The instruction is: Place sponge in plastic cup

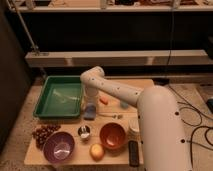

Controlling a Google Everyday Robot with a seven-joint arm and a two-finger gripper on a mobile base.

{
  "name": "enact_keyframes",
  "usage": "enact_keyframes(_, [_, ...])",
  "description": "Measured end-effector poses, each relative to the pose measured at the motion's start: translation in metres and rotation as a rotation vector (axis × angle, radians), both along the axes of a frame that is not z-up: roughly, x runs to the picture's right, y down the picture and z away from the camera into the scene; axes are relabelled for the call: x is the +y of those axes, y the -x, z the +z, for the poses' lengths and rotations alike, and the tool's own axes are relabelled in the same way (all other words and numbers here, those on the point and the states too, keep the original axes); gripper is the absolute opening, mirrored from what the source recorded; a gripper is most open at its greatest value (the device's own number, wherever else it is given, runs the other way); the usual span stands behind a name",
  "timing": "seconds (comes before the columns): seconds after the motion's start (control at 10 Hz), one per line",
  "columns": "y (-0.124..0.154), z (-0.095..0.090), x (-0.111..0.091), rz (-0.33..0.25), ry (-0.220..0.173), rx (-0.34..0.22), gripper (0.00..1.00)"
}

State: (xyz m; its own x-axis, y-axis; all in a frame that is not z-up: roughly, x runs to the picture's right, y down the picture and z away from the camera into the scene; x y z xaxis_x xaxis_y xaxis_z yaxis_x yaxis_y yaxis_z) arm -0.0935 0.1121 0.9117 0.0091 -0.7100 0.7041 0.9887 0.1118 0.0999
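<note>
The blue sponge (90,111) lies on the wooden table (45,92), just right of the green tray's front corner. My gripper (90,103) points down right above the sponge, at its top edge; I cannot see whether it touches or holds it. A small light-blue shape, which I take for the plastic cup (124,105), shows at the lower edge of my white arm (120,92), to the right of the sponge. Most of it is hidden by the arm.
A green tray (42,107) is at the left. An orange piece (103,100) lies between sponge and cup. In front are grapes (44,133), a purple bowl (59,146), a small metal cup (84,131), an orange bowl (112,136), a yellow fruit (96,151), a white container (134,127) and a dark object (133,152).
</note>
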Motion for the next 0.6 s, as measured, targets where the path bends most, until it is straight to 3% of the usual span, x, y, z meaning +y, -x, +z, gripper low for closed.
enact_keyframes(0.3, [-0.002,0.003,0.006,0.015,0.028,-0.003,0.26])
enact_keyframes(0.5, [-0.013,-0.007,-0.01,0.044,0.023,-0.004,0.04])
enact_keyframes(0.6, [-0.02,-0.012,-0.018,0.058,0.018,-0.003,0.01])
